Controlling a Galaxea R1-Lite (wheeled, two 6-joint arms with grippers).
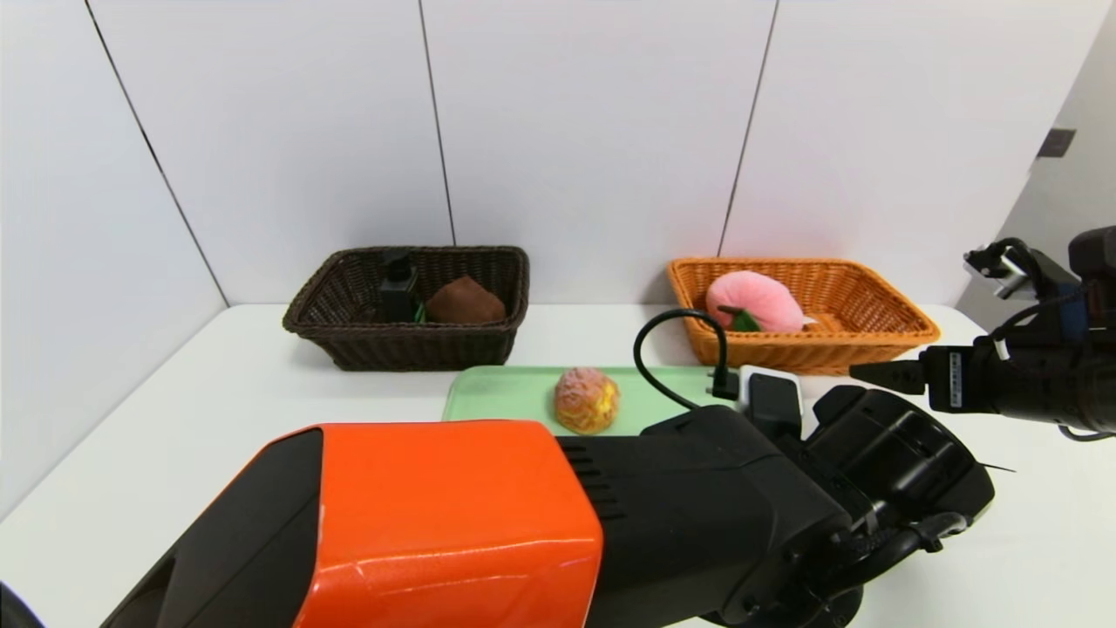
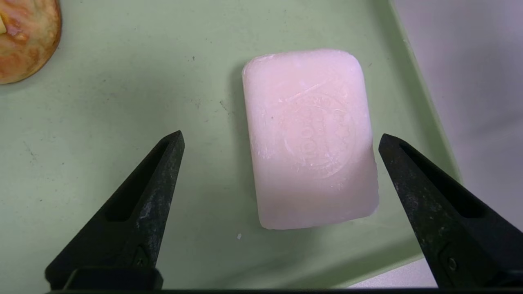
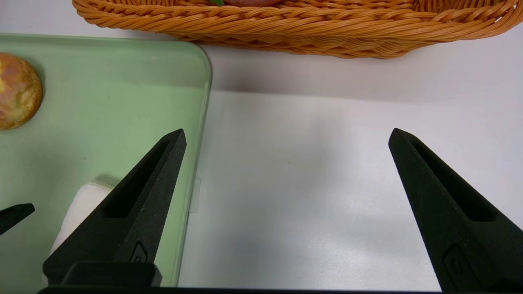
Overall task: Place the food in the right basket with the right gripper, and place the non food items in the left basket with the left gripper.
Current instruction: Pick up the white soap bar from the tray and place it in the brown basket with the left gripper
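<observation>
Left gripper (image 2: 282, 136) is standing wide open over the tray (image 2: 155, 102), holding nothing; its fingers are straddling the soap (image 2: 310, 139). Soap is lying flat near the tray's edge, slightly askew to the fingers. The finger by the rim is sitting close to its side; the other is leaving a broader gap. Judgement: step is calling for centring toward the soap, turning slightly to match its long sides, then lowering evenly, keeping the outer finger off the rim, and closing gently across the narrow width; smooth soap is likely to slip if pinched high. Bun (image 1: 587, 401) is resting farther along the tray, so the lift should be clearing it on the way to the left basket (image 1: 418, 344). Right gripper (image 3: 288, 130) is waiting, open and unloaded, beside the tray, near the right basket (image 3: 327, 30).
</observation>
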